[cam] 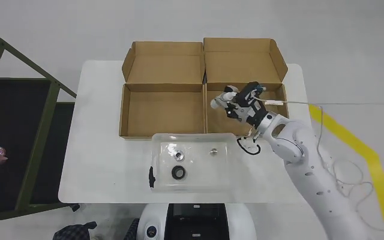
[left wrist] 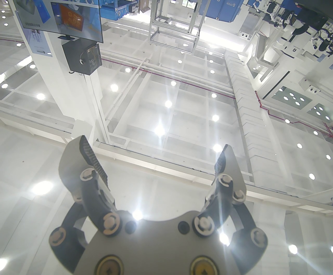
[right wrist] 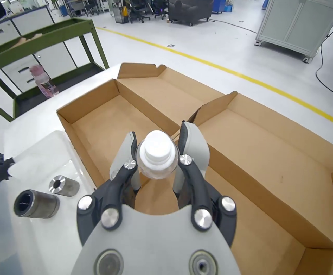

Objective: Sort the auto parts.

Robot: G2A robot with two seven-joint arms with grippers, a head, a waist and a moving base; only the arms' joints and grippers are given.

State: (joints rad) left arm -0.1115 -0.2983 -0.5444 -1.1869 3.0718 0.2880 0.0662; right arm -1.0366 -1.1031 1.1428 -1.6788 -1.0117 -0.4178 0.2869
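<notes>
Right wrist view: white part [right wrist: 157,153], base hidden between fingers [right wrist: 197,145].

Industrial robotics lab or factory hall, not a home. My white table [cam: 96,150] stands on a pale sealed floor with a yellow floor line [cam: 355,143]. There's a green metal cart [right wrist: 49,35] alongside, with office chairs [right wrist: 138,10] and a grey cabinet on casters [right wrist: 294,23] farther back. Up from my left wrist I see a high gridded ceiling, rows of round ceiling lights [left wrist: 168,104], a hanging aluminium frame [left wrist: 174,31] and a big screen [left wrist: 70,20] on a column.
</notes>
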